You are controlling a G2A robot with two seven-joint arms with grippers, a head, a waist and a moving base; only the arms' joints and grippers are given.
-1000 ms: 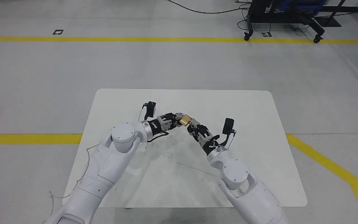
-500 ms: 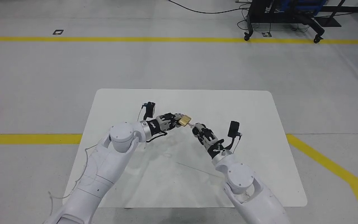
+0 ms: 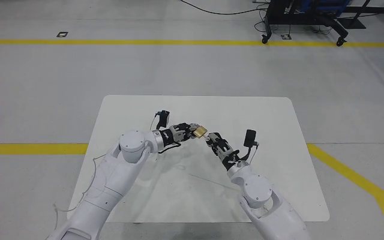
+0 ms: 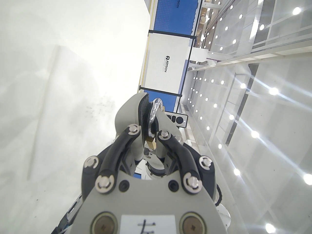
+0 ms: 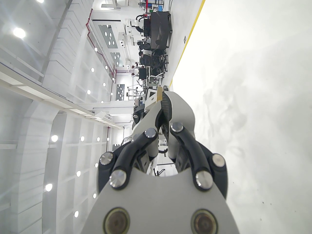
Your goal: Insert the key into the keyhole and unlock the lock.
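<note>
A brass padlock (image 3: 198, 130) is held above the white table (image 3: 264, 114) near its middle, with my left gripper (image 3: 188, 131) shut on it. In the left wrist view the silver shackle (image 4: 156, 107) sits pinched between the fingertips and a bit of the brass body (image 4: 151, 143) shows lower down. My right gripper (image 3: 210, 140) is just to the right of the padlock, shut on the key, whose thin silvery part (image 5: 159, 94) sticks out past the fingertips. The key tip points at the padlock's end. I cannot tell whether it touches.
Both arms meet over the table's centre. A yellow floor line (image 3: 36, 148) runs past both sides of the table, and a dark wheeled rack (image 3: 306, 18) stands far behind.
The right gripper drew back from the padlock to the right and turned its wrist, then edged closer again. The left gripper with the padlock shifted slightly down and right.
</note>
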